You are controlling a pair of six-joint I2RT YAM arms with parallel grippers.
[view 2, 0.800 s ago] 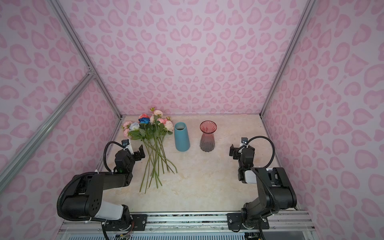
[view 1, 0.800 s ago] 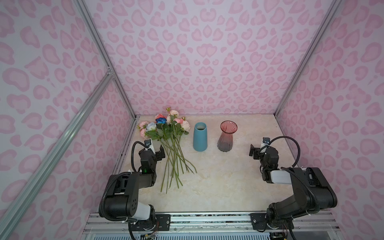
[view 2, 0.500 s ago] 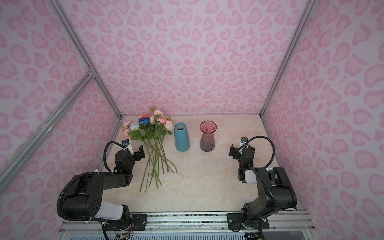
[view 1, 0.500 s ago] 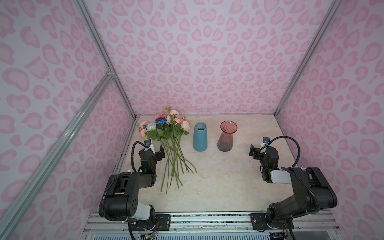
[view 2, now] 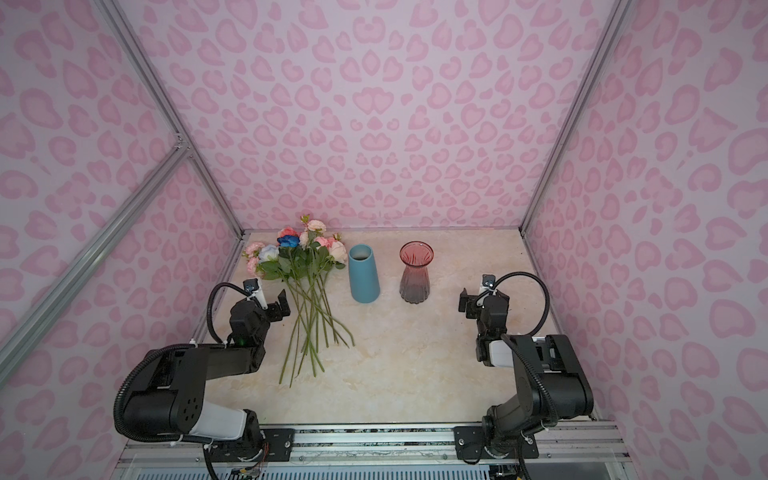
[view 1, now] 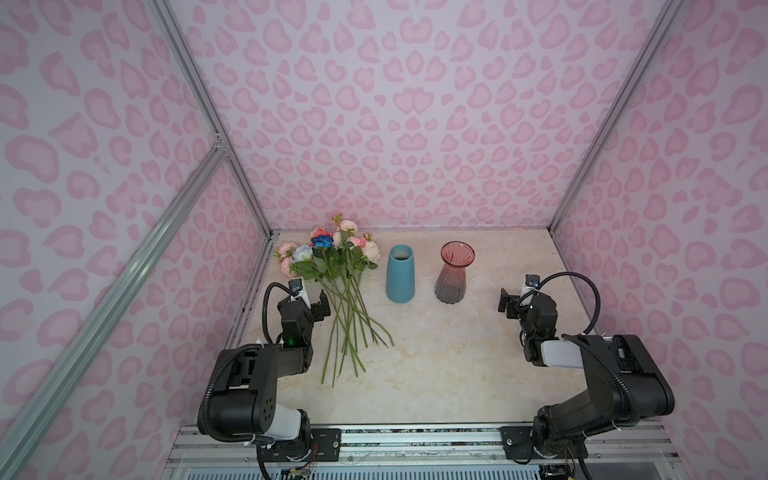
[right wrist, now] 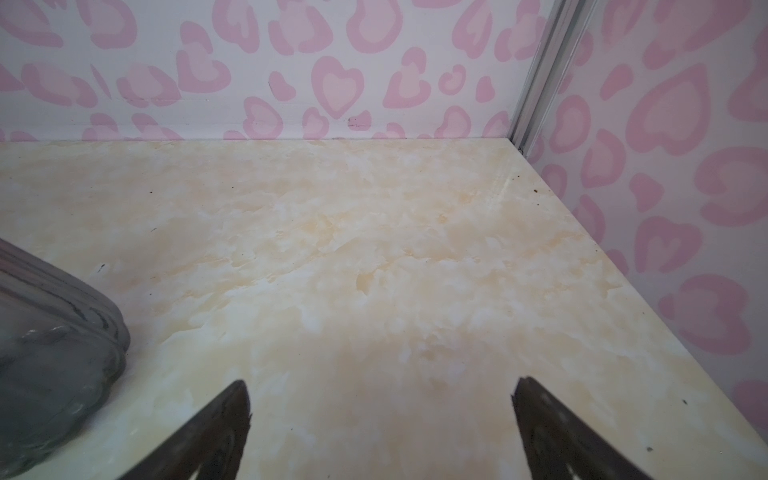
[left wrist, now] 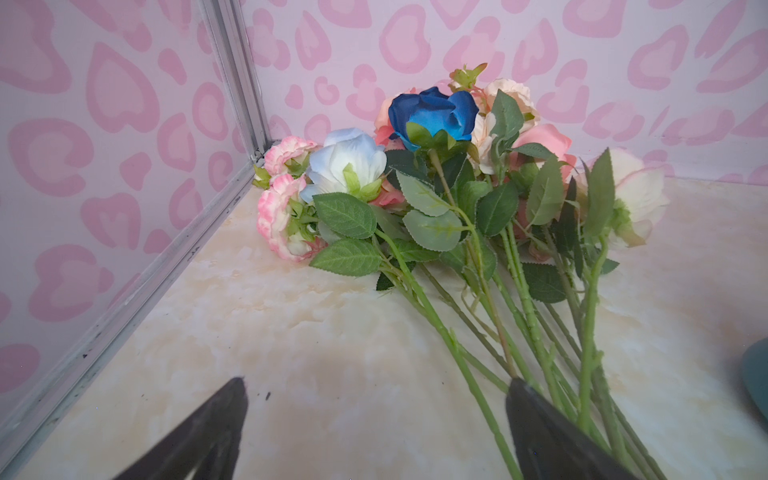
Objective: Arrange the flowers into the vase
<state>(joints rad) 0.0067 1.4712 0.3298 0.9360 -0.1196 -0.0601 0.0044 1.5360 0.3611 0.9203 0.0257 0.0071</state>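
1. Flowers [view 1: 330, 268]: one loose bundle, flat on the table [view 1: 457, 357], back-left area.
2. Left gripper [left wrist: 376, 386]: jaws wide, nothing held. I see stems just beside one finger [left wrist: 540, 428]; contact unclear.
3. Right gripper [right wrist: 381, 384]: jaws wide, empty, well apart from the flowers.
4. Axis: stems run front-to-back, blooms toward the back wall, cut ends fanned toward the arm bases.

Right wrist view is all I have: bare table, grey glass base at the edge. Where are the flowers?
Observer: The flowers lie flat on the table, left side, blooms in the far corner.
Operator: Any in a vase?
Observer: No. The blue vase and the red glass vase stand upright, no stems in either.
Operator: And the other arm?
Observer: The left gripper is open beside the stems, gripping nothing.
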